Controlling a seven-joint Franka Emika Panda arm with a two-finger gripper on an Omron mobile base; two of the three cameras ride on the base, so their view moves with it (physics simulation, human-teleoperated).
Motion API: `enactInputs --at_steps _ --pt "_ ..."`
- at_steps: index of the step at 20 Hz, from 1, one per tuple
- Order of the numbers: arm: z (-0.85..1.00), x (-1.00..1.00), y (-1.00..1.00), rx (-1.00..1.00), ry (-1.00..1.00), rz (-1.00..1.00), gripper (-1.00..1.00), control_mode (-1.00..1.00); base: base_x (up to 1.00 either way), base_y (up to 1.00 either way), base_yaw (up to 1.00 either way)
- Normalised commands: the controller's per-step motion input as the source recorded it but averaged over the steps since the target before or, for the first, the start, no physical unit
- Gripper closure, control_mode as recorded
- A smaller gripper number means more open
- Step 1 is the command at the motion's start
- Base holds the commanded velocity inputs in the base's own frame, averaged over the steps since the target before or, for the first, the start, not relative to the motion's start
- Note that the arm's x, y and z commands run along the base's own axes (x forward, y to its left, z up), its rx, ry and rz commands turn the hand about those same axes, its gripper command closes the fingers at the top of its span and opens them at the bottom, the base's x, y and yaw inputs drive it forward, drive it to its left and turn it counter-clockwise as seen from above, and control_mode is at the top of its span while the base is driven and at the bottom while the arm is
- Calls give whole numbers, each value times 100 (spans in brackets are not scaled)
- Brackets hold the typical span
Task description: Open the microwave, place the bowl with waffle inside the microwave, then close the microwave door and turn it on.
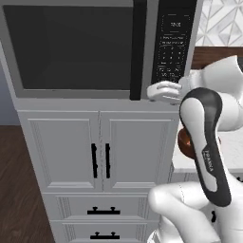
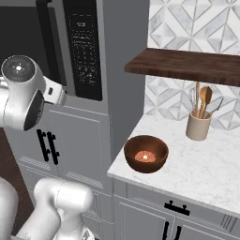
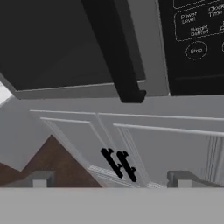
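Vertical handle [image 3: 114, 52], microwave door [image 1: 71, 47] shut.

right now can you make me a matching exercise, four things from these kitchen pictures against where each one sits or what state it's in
Things:
1. microwave door
2. bowl
3. utensil crock
4. pincer

Places or states:
A. on the counter by the tiled wall, under the wooden shelf
B. shut, its window dark
C. beside the lower end of the black bar handle
D. near the front edge of the counter, holding the waffle

Pairs: 1-B, 2-D, 3-A, 4-C
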Motion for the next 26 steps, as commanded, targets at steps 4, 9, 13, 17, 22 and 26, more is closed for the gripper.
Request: enactInputs --at_steps 4,9,13,17,22,26 --pt "18 6 41 -30 12 -15 -100 -100 0 0 0" --pt "0 38 20 -33 1 -13 -100 -100 0 0 0" --pt "-1 59 0 -19 -10 -9 -100 -100 0 0 0" --pt "-3 52 0 -7 -13 -5 -100 -100 0 0 0" --pt "-17 45 0 -1 -12 -1 -100 -100 0 0 0" --pt "-19 39 0 -1 -4 0 -100 -100 0 0 0"
